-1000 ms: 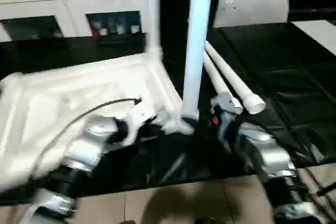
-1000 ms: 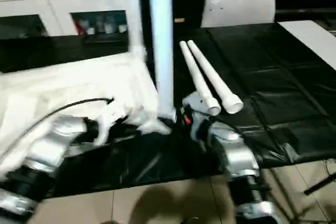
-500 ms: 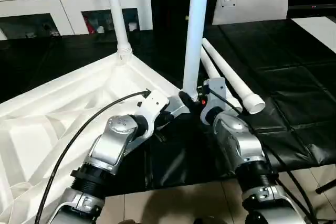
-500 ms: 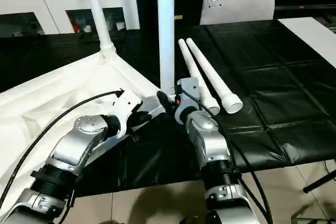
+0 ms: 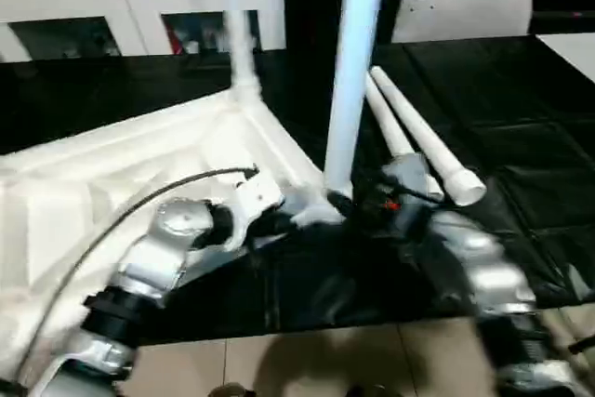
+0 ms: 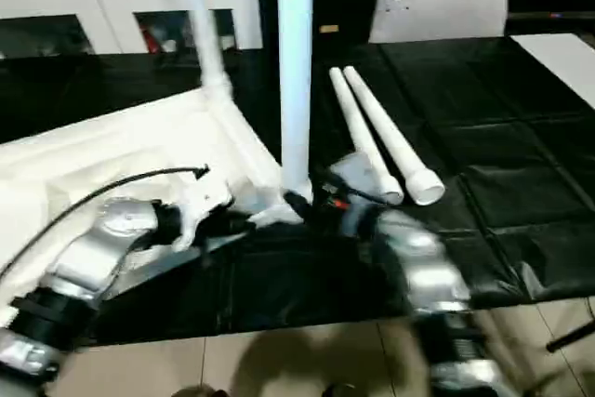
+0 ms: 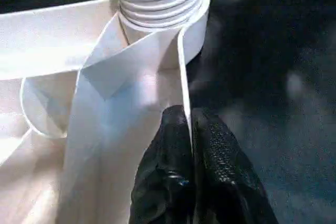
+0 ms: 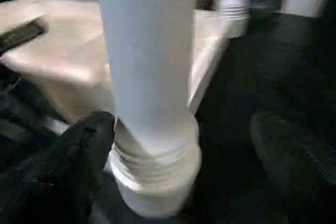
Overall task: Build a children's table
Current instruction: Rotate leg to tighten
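Surface (image 5: 521, 137) under black sheeting carries the upturned tabletop (image 5: 112, 183), two legs upright in corner sockets, two spare legs (image 5: 423, 141) lying beside; white cabinets (image 5: 139, 6) stand behind. Left wrist view: left tool (image 7: 190, 129) pinched together on the tabletop's rim. Right wrist view: right tool (image 8: 184, 145) spread wide around the near leg (image 8: 147, 66).

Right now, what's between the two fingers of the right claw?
The near upright table leg. In the right wrist view it stands in the gap between the right claw's two black fingers, just above its ribbed base; the fingers are spread wide, not gripping it.
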